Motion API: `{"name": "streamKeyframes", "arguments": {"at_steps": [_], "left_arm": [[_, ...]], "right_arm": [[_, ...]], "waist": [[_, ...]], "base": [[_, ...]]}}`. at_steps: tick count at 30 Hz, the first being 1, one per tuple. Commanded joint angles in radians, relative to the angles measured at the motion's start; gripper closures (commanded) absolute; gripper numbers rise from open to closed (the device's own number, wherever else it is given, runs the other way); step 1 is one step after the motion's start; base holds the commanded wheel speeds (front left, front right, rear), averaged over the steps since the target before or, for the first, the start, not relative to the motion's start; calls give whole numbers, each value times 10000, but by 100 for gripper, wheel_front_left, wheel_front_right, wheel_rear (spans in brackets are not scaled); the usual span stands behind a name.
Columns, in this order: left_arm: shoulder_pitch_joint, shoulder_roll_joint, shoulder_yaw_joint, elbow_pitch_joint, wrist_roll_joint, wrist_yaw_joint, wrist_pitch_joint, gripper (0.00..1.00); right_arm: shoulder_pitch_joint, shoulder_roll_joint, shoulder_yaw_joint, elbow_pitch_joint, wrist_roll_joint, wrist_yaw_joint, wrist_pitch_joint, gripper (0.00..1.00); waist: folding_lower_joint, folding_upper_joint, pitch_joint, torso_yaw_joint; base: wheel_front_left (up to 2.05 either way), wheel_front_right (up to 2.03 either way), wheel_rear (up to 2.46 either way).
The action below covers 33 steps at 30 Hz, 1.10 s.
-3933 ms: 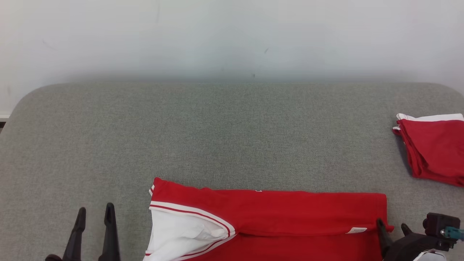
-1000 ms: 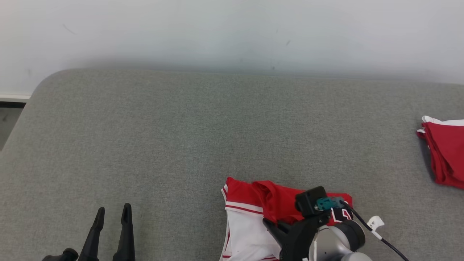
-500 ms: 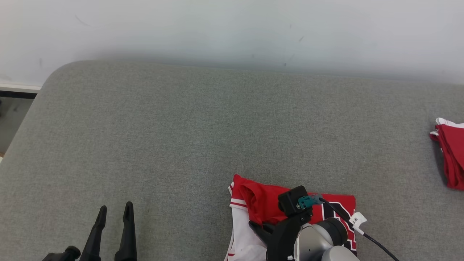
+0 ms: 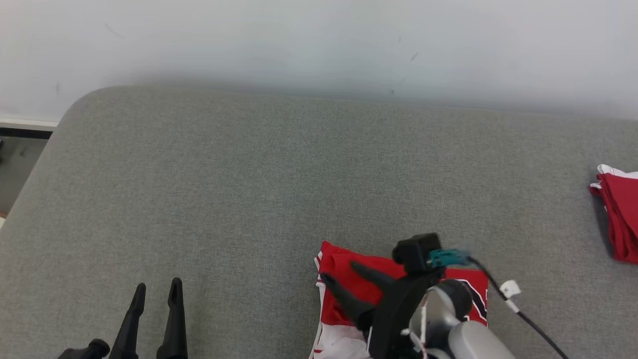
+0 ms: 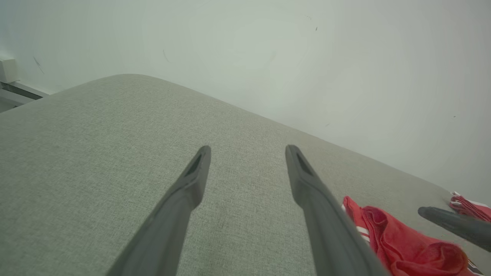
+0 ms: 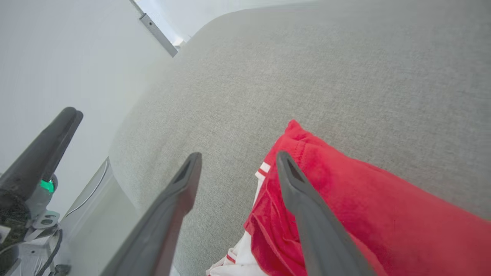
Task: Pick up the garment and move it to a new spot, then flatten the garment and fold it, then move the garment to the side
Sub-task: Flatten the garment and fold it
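Right hand [image 6: 238, 156] spread over garment [image 6: 364, 199]; left hand [image 5: 247, 147] spread, idle.
We judge it soft and light; pinch all layers at the edge below the right hand.

The left gripper [image 4: 157, 285] and right gripper [image 4: 339, 270] each have two long, tapering fingers [image 5: 326, 214] of matt dark plastic, hollowed near the tips. Behind the right one sits a black camera block [image 4: 416, 252] with a teal plug [image 4: 446, 258]. From it runs a black cable [image 4: 533, 324] bearing a white tag [image 4: 510, 289]. The wrist [image 4: 441, 306] is silver-grey and the forearm [image 4: 476, 344] pale and rounded. A green light [image 6: 47, 186] glows at the left gripper's base.
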Motion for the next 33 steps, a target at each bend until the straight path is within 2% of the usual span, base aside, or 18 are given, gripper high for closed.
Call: {"name": "streamKeyframes", "arguments": {"at_steps": [1,4,7,10,11,12,13,14,20,33], "left_arm": [[1,-26,25,-8,26,-70,-50,0],[46,-31,42,-40,46,-54,-52,0],[120,-50,75,-99,60,-19,-55,0],[146,-94,60,-132,78,-7,-56,0],[139,-106,50,-138,88,-7,-55,0],[133,-108,45,-142,93,-8,-55,0],[127,-103,49,-145,98,-8,-53,0],[123,-100,60,-145,100,-5,-50,0],[106,-82,38,-116,141,-8,-52,0],[87,-44,-106,-68,104,-32,-54,0]], "right_arm": [[-31,-22,-337,-297,32,3,-179,0],[76,-20,-875,-585,-319,3,-234,0],[379,-69,-1859,-948,-1218,3,-125,0],[825,-458,-2720,-1085,-2454,3,134,1],[977,-463,-2899,-1106,-2716,3,212,50],[1157,-427,-3069,-1076,-2881,4,313,61],[1294,-484,-3135,-1045,-3105,4,397,93],[1420,-572,-3134,-1004,-3259,4,485,100],[1868,-489,-2815,-672,-3459,4,745,100],[1572,-384,-419,-63,-3042,4,702,100]], "waist": [[0,0,-18,-13],[0,0,-34,-33],[0,0,-55,-78],[0,0,-65,-112],[0,0,-64,-120],[0,0,-61,-134],[0,0,-54,-150],[0,0,-49,-176],[0,0,-74,-314],[0,0,-93,-178]], "base": [[0,0,0],[0,0,0],[0,0,0],[0,0,0],[0,0,0],[0,0,0],[0,0,0],[0,0,0],[0,0,0],[0,0,0]]}}
